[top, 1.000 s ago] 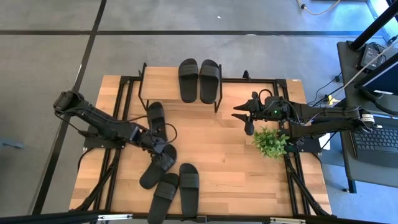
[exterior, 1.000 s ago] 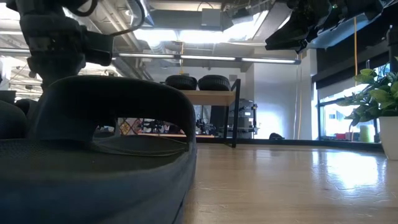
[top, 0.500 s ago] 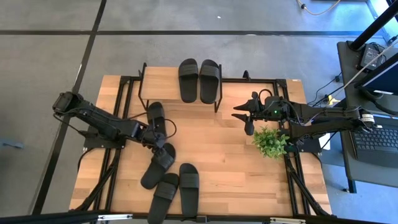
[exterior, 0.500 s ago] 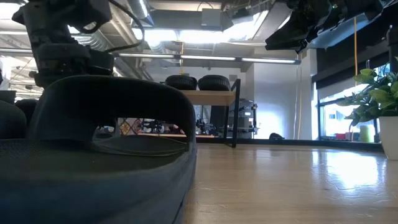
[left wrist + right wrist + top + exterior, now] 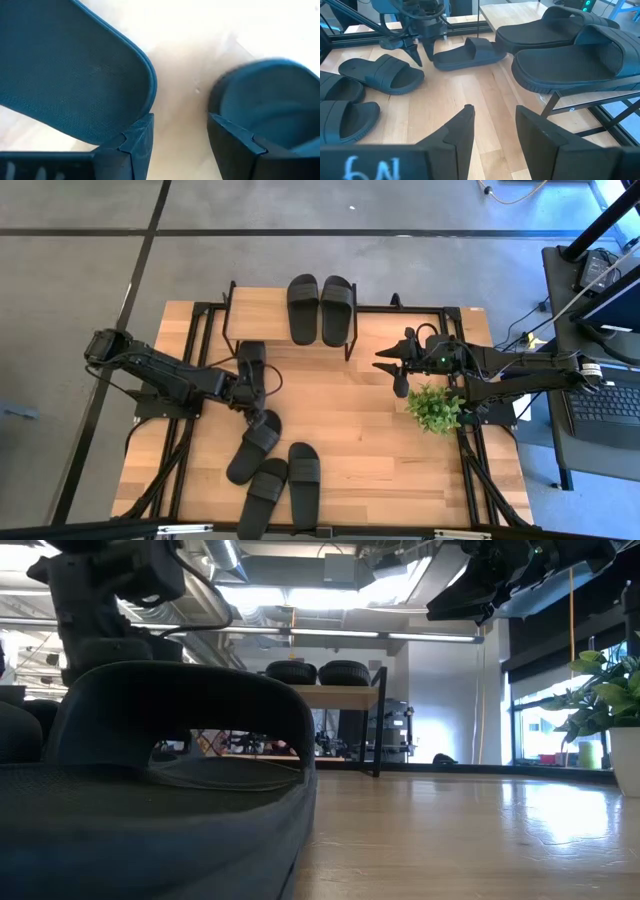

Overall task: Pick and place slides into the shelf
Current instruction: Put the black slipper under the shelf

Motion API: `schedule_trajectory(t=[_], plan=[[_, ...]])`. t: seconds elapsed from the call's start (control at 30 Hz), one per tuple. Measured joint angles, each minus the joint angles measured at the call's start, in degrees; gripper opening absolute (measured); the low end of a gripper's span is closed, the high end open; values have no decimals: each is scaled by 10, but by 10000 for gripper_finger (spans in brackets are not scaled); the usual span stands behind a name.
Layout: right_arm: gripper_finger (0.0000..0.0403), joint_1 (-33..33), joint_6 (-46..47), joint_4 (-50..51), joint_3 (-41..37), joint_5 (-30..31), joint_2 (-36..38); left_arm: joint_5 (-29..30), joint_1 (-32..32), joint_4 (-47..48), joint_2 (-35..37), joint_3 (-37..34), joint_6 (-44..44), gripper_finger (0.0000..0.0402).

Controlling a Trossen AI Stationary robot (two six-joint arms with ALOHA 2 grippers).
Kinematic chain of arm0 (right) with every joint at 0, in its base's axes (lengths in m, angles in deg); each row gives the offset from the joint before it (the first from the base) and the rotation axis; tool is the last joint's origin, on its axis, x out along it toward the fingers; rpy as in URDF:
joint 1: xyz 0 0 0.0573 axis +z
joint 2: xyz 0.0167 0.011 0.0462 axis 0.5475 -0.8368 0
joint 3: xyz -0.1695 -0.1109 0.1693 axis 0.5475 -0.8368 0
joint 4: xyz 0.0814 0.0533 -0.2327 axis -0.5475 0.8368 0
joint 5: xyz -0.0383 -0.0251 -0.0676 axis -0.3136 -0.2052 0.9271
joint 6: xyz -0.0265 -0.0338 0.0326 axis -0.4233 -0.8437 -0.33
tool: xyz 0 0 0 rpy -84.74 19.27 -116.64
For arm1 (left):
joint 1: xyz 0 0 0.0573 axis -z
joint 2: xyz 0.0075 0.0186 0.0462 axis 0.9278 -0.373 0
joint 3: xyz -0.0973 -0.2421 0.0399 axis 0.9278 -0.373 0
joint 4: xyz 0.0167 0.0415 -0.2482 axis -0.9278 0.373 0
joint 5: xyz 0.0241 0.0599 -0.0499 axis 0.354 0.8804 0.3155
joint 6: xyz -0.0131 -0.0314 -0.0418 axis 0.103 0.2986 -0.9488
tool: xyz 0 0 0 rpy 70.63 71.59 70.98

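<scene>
Shelf [image 5: 262, 313]: at far edge of table [image 5: 380, 430], toward far left corner; one pair of slides [image 5: 320, 308] already on top plank, side by side.

Remaining slides: one [image 5: 251, 366] just below shelf near left edge, one [image 5: 254, 445] angled in left-centre, two [image 5: 281, 490] at near edge.

Left gripper [image 5: 255, 394]: low over table between the slide below the shelf and the angled one; fingers [image 5: 136, 142] apart, holding nothing, a slide to either side in wrist view.

Right gripper [image 5: 492, 120]: waiting above table toward right edge, beside potted plant [image 5: 434, 408]; fingers parted, empty.

Step in hand, by judgement: lining up a grasp on third slide. Next move: settle over one strap or sole edge, close, lift, carry to shelf.
</scene>
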Motion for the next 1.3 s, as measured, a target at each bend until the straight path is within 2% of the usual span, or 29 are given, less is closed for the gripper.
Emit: schedule_trajectory(t=[0.3,0.7,1.3], plan=[[145,0,-2,0,0,0,0,49,-36,0,0,0,14,176],[145,0,-2,2,0,0,0,66,-110,4,0,0,31,176],[145,0,1,2,0,0,0,76,-189,4,0,0,61,176]])
